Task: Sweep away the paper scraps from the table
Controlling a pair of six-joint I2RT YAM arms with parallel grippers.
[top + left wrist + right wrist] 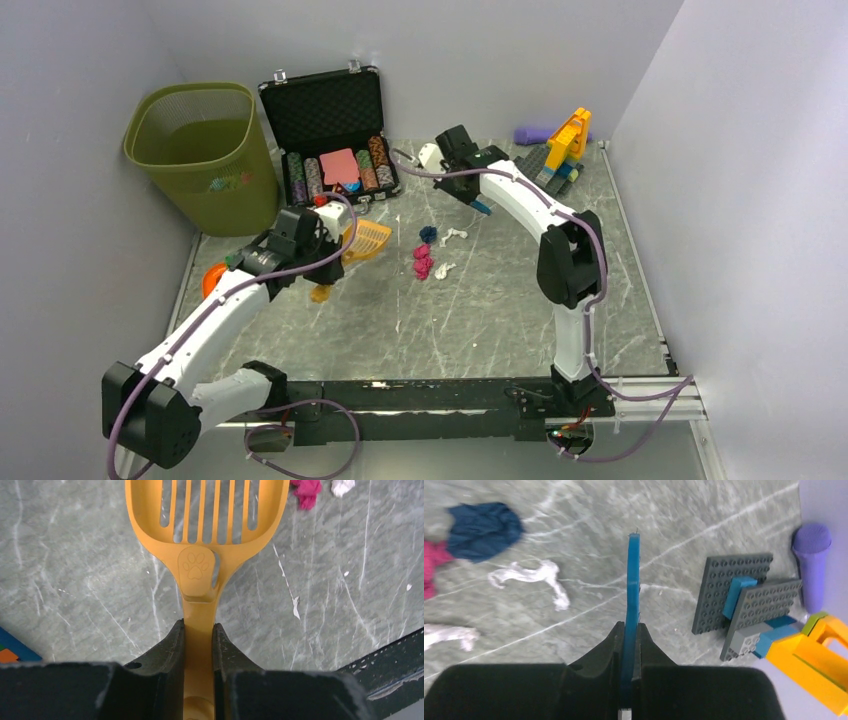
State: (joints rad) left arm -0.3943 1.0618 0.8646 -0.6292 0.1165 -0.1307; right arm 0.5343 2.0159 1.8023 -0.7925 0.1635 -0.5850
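Note:
The paper scraps lie in a small cluster mid-table: a dark blue wad (427, 233) (481, 530), a white strip (455, 235) (531, 577), a pink wad (423, 262) (306, 491) and another white bit (444, 270) (342, 486). My left gripper (335, 248) (199, 630) is shut on the handle of a yellow slotted scoop (368, 238) (207, 510), whose pan points at the cluster from the left. My right gripper (478, 200) (629, 627) is shut on a thin blue blade (633, 580), held edge-on just behind and right of the scraps. The table (480, 320) is grey-green marble.
A green mesh bin (200, 150) stands at the back left, beside an open black case of poker chips (335, 140). Toy bricks (560, 155) (744, 595) and a purple cylinder (811, 565) sit at the back right. An orange object (212, 278) lies by the left edge.

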